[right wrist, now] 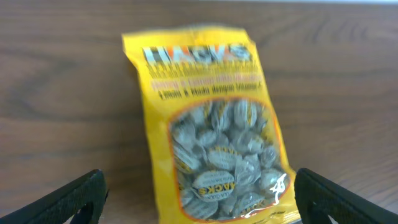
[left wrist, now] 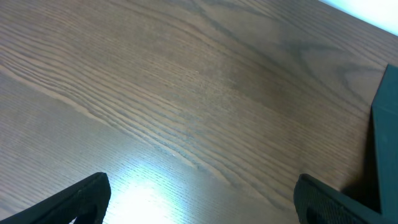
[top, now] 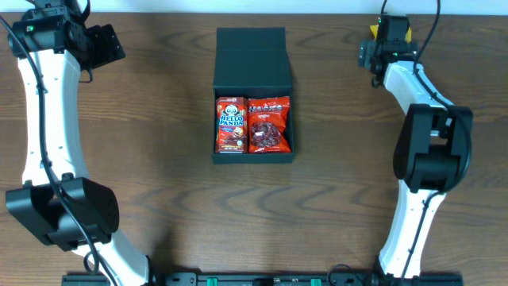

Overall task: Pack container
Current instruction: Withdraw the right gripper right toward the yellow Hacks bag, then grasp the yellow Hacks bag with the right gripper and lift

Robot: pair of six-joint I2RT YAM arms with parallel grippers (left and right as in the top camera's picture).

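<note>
Two packs [top: 230,125] lie in the container [top: 252,49], mid bench [top: 159,119], long axis near-to-far, flap open toward the far edge. We find left tool [left wrist: 202,199] and right tool [right wrist: 199,202] both released, the right poised over a yellow bag [right wrist: 211,137].

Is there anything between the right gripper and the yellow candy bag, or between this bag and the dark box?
Nothing visible. The open right gripper hangs directly over the yellow bag, and the table toward the container is bare.
</note>
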